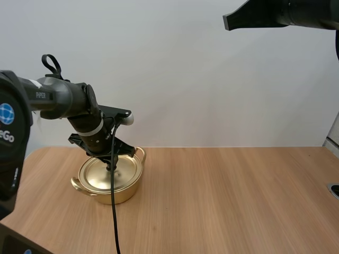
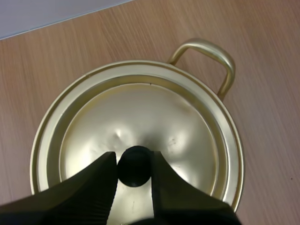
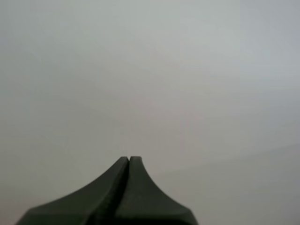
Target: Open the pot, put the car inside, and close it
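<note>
A golden pot (image 1: 110,177) with two loop handles stands on the wooden table at the left, its golden lid (image 2: 140,122) seated on it. My left gripper (image 1: 112,167) is down over the lid's middle. In the left wrist view its two black fingers (image 2: 101,180) pinch the lid's black knob (image 2: 134,165) between their tips. My right gripper (image 3: 129,161) is raised high in the air at the upper right, its fingers lying together as one dark wedge with nothing between them; in the high view its tip (image 1: 229,21) points left.
The wooden table (image 1: 228,196) stretches bare to the right of the pot. One pot handle (image 2: 208,58) sticks out towards the table's far side. A plain pale wall rises behind the table.
</note>
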### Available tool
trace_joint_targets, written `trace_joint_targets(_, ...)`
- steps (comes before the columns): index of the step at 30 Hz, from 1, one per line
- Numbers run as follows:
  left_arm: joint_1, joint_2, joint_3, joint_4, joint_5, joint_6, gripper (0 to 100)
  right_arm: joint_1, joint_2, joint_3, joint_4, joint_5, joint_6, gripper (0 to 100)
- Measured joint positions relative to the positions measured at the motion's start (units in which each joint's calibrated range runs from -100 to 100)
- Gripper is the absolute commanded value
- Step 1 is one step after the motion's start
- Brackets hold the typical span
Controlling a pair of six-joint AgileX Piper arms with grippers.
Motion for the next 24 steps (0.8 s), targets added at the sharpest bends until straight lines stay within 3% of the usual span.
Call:
trace_joint_targets(8, 0.00, -0.25, 0.00, -0.61, -2.53, 0.00, 99, 0.00, 0.00, 0.00, 0.00, 0.61, 0.00, 0)
trace_joint_targets(15, 0.00, -3.75, 0.00, -1.59, -10.74, -1.24, 100, 0.00, 0.27, 0.00, 0.00, 3.08, 0.00, 0)
trace_joint_targets(24, 0.00, -18.65, 0.00, -1.59, -33.87, -11.00, 100, 0.00, 5.35, 1.17, 0.59, 14.48, 0.18, 0)
